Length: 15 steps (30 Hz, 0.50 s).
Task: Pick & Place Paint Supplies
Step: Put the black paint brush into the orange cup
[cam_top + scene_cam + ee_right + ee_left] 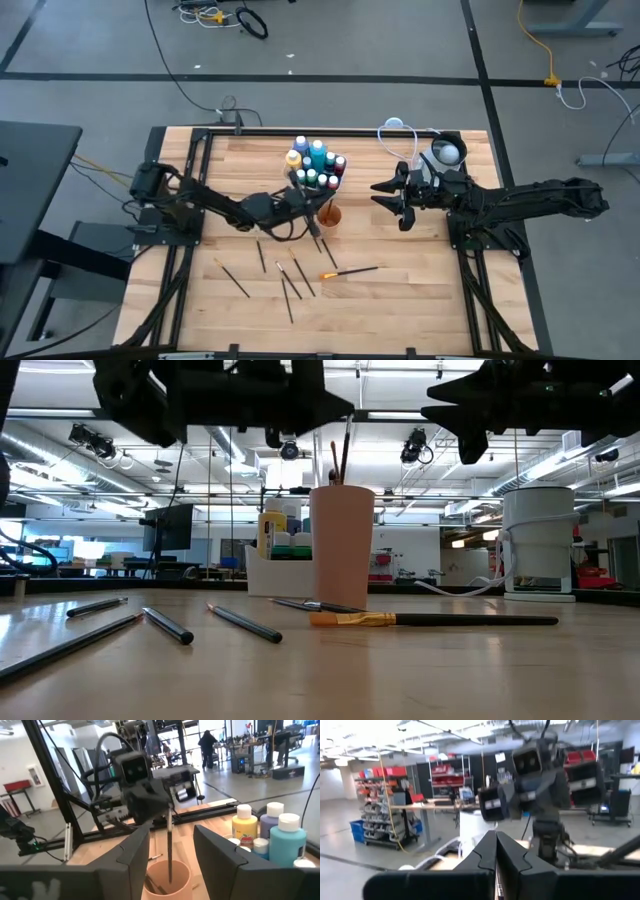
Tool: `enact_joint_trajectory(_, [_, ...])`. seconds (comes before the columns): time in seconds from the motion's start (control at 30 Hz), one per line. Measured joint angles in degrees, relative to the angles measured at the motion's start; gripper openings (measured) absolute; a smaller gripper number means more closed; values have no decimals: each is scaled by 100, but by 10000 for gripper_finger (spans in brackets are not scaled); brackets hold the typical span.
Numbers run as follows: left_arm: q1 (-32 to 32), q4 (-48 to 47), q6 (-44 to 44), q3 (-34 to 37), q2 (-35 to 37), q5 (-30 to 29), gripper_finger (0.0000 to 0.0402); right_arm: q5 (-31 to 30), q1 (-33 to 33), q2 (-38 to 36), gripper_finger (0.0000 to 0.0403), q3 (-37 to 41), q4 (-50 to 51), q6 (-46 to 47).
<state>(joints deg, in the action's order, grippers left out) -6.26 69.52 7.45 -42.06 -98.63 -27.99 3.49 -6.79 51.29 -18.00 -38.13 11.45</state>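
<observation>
One brush (170, 845) goes into the peach cup (167, 879) now.
We hold it upright in our left gripper (300, 203), fingers clamped on its top at frame centre, tip inside the cup; next we release. Our right gripper (395, 203) waits apart, centre-right; more brushes (290, 285) lie lower centre.

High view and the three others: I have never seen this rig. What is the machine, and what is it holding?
Two dark robot arms work at a wooden table. One picture looks down from above, one looks level across the tabletop, one sits on each wrist. The left end effector is shut on a thin brush, its lower end inside the pink cup. The right end effector hangs open beside the cup. Paint bottles stand in a white holder; loose brushes, among them an orange-bristled brush, lie on the wood.
</observation>
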Motion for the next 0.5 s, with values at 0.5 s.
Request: enact_joint_trajectory(0.5, [-4, -1039, -665, -4, -271, -164, 25, 0, 0, 0, 158, 0, 2, -165])
